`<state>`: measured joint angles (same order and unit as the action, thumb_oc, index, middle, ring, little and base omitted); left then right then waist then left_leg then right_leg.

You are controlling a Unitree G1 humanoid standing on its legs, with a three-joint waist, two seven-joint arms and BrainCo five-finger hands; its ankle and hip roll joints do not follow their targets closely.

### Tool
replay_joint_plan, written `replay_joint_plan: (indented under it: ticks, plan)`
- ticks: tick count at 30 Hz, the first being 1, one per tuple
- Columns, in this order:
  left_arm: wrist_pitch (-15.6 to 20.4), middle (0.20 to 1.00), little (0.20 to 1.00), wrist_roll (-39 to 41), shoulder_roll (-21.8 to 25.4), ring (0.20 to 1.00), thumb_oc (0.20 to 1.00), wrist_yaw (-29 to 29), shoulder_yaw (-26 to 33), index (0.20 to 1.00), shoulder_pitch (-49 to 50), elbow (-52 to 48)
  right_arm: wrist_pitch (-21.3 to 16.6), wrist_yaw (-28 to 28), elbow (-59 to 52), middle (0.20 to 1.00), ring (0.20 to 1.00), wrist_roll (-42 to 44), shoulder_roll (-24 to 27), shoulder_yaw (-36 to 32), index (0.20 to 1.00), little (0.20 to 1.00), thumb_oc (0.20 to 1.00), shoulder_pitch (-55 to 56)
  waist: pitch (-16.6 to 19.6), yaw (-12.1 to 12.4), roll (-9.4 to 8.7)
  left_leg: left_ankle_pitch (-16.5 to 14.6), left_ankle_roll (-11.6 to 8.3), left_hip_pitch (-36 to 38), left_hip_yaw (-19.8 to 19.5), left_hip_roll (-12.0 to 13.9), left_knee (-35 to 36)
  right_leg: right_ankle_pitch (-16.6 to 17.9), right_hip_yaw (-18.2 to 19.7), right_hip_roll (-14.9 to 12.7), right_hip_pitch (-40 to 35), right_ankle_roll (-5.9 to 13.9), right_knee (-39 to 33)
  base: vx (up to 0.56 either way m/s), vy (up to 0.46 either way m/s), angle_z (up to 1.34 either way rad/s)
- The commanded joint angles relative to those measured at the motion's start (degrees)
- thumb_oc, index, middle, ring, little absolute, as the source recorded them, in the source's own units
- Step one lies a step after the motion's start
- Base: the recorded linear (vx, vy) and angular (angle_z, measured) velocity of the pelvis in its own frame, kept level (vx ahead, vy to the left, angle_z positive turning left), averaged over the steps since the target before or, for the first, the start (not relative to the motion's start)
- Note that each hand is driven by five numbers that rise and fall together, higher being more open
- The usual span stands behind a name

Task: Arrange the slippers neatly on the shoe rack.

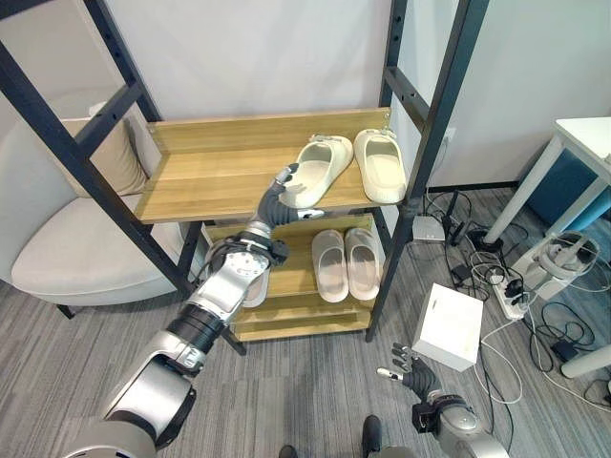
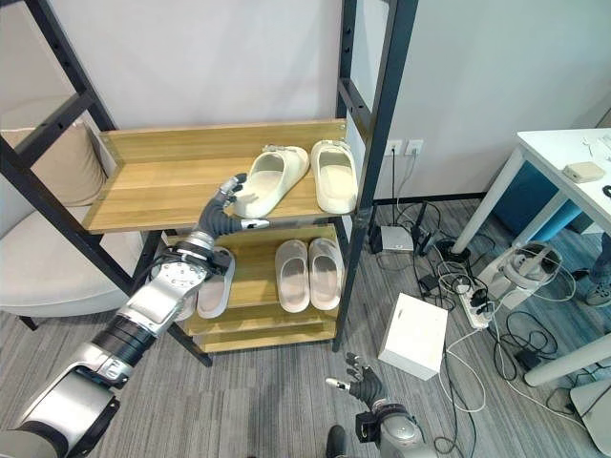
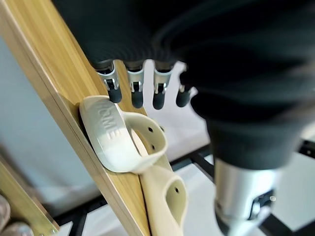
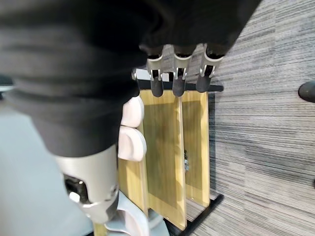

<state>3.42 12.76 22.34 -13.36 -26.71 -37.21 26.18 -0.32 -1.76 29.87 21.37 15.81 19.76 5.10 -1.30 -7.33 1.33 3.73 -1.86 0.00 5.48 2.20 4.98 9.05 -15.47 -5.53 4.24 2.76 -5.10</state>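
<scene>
Where fingers (image 3: 137, 93) reach, cream slipper's (image 1: 315, 170) heel.

Matt, probably foam cream slippers (image 1: 325, 168) sit on a smooth wood-grain, black-metal-framed shoe rack (image 1: 220, 172).

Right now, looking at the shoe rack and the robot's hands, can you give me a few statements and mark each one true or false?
1. The left hand is at the heel of a cream slipper on the top shelf. True.
2. That slipper lies parallel to its partner. False: it is angled.
3. The lower shelf holds no slippers. False: a pink pair sits there.
4. The right hand hangs low over the carpet, holding nothing. True.
</scene>
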Motion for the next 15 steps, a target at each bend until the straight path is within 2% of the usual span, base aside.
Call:
replay_joint_plan:
  ticks: [1, 5, 11, 12, 15]
  plan:
    - [0.2, 1.0, 1.0, 6.2, -1.5, 1.0, 1.0, 2.6, -0.7, 1.0, -7.9, 7.0, -0.3, -1.1, 0.5, 1.0, 1.0, -0.6, -0.9, 0.2, 1.0, 1.0, 1.0, -4.0, -1.2, -0.1, 0.18, -9.1, 1.92, 1.1, 0.6, -1.6, 0.0, -11.9, -0.6, -1.0, -5.5, 5.07, 0.1, 0.0, 0.0, 0.0]
    - [-0.1, 1.0, 1.0, 8.2, -4.2, 1.0, 1.0, 3.2, -3.2, 1.0, -9.9, 7.6, 0.1, -1.5, 2.3, 1.0, 1.0, -0.9, -1.6, 0.9, 1.0, 1.0, 1.0, -4.9, -1.1, -0.6, 0.66, -9.1, 2.04, 1.3, 0.8, -1.6, 0.0, -11.9, -0.4, -1.1, -5.5, 5.05, 0.1, 0.0, 0.0, 0.0]
    - [0.4, 1.0, 1.0, 11.2, -7.4, 1.0, 1.0, 2.7, -3.8, 1.0, -11.3, 7.2, 0.1, -1.8, 2.2, 1.0, 1.0, -0.6, -1.7, 1.1, 1.0, 1.0, 1.0, -4.5, -1.0, -1.0, 0.84, -9.1, 2.0, 1.3, 0.6, -1.7, 0.0, -12.0, -0.5, -1.1, -5.6, 4.96, 0.1, 0.0, -0.001, -0.01]
    - [1.2, 1.0, 1.0, 14.9, -8.8, 1.0, 1.0, 2.1, -3.6, 1.0, -11.2, 6.6, 0.1, -1.9, 2.1, 1.0, 1.0, -0.5, -1.9, 1.4, 1.0, 1.0, 1.0, -4.3, -1.0, -1.2, 0.89, -9.1, 1.97, 1.2, 0.6, -1.6, 0.0, -12.1, -0.5, -1.2, -5.6, 4.93, 0.1, 0.0, 0.0, 0.0]
    - [1.3, 1.0, 1.0, 15.7, -9.1, 1.0, 1.0, 2.2, -4.0, 1.0, -11.4, 5.4, -0.1, -2.0, 2.2, 1.0, 1.0, -0.2, -1.9, 1.4, 1.0, 1.0, 1.0, -4.2, -0.9, -1.3, 0.88, -9.0, 1.94, 1.2, 0.5, -1.7, 0.0, -12.2, -0.5, -1.1, -5.6, 4.89, 0.1, 0.0, 0.0, 0.0]
